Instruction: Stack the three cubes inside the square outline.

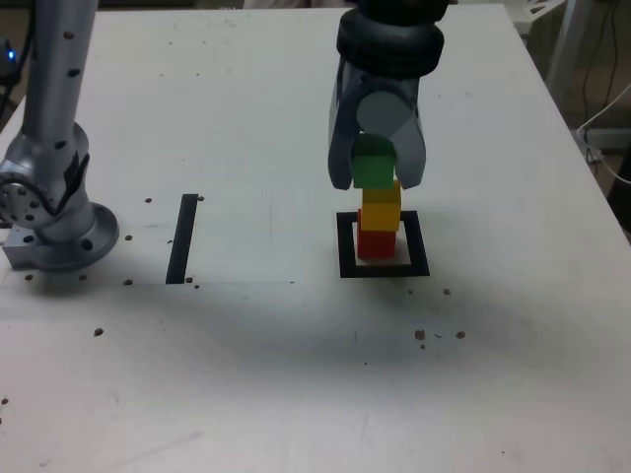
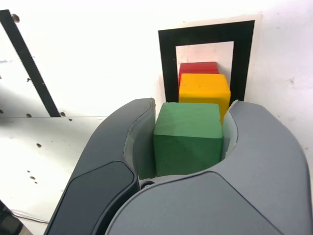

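Green cube (image 2: 188, 138) sits clenched in my gripper (image 1: 376, 175) above the yellow cube (image 1: 382, 208) and red cube (image 1: 376, 241) stacked inside the square outline (image 1: 345, 244), though I can't tell whether it touches the yellow one.

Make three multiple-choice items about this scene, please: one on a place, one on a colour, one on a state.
1. Where does the red cube stand?
A. on the black strip
B. inside the square outline
C. beside the arm's base

2. What colour is the cube directly on the red one?
A. yellow
B. green
C. blue

3. What is the state of the gripper?
A. open and empty
B. shut on the green cube
C. shut on nothing

Answers:
1 B, since the red cube sits on the white centre within the black frame.
2 A, since the yellow cube lies between red and green.
3 B, since the wrist view shows both fingers pressing the green cube's sides.
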